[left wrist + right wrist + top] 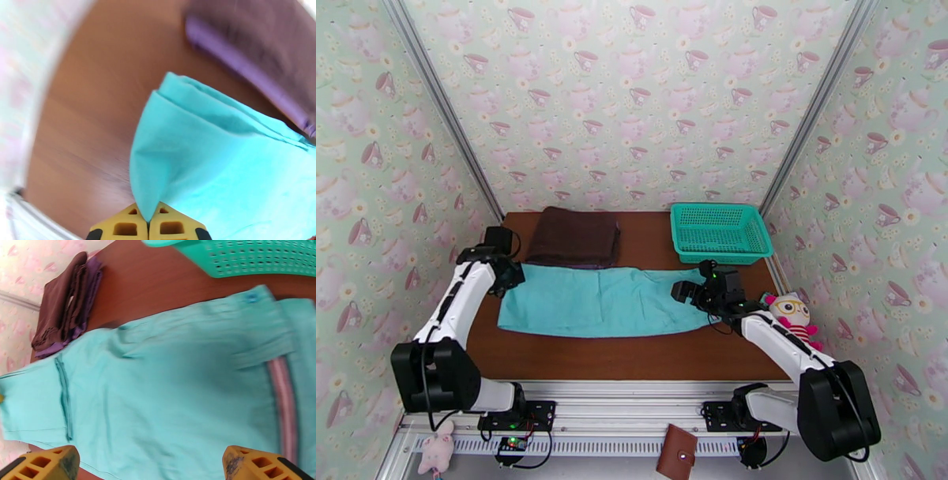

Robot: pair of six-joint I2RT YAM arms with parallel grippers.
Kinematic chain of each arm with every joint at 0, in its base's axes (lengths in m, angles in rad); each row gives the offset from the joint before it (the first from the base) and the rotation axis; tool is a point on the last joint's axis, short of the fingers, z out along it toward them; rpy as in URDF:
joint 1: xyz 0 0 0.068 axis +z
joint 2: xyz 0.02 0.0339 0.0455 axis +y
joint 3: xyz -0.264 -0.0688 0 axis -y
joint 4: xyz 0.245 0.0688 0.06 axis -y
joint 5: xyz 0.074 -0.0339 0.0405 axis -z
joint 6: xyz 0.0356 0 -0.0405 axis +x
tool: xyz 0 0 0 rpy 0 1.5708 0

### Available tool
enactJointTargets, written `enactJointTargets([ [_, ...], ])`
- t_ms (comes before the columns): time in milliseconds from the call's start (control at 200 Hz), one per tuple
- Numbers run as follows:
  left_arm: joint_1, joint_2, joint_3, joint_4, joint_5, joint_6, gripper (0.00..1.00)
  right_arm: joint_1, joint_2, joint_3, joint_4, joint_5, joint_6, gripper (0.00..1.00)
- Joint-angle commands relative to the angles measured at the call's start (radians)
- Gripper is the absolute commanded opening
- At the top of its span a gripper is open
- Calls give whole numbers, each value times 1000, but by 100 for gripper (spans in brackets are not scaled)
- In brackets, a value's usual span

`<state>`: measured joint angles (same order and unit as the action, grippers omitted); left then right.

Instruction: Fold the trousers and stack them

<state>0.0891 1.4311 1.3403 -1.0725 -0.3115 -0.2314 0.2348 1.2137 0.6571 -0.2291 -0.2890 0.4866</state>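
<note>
1. Trousers (604, 301) lie flat and lengthwise across the middle of the tabletop (632, 359), with the waist toward the right edge and the leg ends toward the left edge. Spread this way, each arm has one end within reach.
2. The left tool (149, 221) is closed, its yellow fingers pinching a corner of the leg ends near the left edge. This looks like a hold for carrying that end over toward the waist.
3. The right tool (152, 463) hangs over the waist end with its fingers spread wide and nothing between them. It is probably placed to take or steady the waist during the fold.
4. A folded brown cloth (575, 237) sits at the far edge, just beside the trousers, on top of a purple one.
5. A basket (720, 231) stands in the far right corner, out of the way of the fold.
</note>
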Motion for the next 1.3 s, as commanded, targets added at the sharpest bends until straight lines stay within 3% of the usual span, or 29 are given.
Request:
enactJointTargets([
  [0, 22, 33, 76, -208, -364, 100, 0, -5, -35, 51, -102, 77, 17, 99],
  [220, 126, 99, 252, -230, -666, 190, 0, 17, 5, 58, -130, -57, -1, 100],
  [285, 117, 122, 311, -251, -677, 190, 0, 69, 41, 80, -147, -55, -43, 99],
  [356, 76, 135, 351, -264, -573, 187, 0, 141, 83, 110, -154, -13, -69, 99],
  [526, -21, 80, 302, -189, -137, 147, 0, 209, 176, 157, -46, -17, -64, 99],
  [601, -58, 53, 267, -167, -28, 105, 0, 228, 232, 215, -53, -20, -88, 90],
  [696, -90, 12, 218, -124, 100, 37, 0, 250, 317, 294, -61, -50, -101, 72],
  [766, -116, -11, 177, -89, 201, -31, 0, 275, 372, 340, -50, -63, -99, 65],
  [801, -133, -15, 164, -78, 240, -66, 0, 289, 398, 359, -40, -65, -96, 55],
  [836, -153, -19, 147, -67, 256, -104, 0, 304, 425, 375, -27, -66, -89, 48],
  [1072, -315, -59, 26, 74, 298, -384, 0, 410, 601, 436, 65, -85, -53, 35],
  [1297, -474, -60, -24, 173, 237, -573, 0, 426, 646, 424, 134, -95, -31, 31],
])
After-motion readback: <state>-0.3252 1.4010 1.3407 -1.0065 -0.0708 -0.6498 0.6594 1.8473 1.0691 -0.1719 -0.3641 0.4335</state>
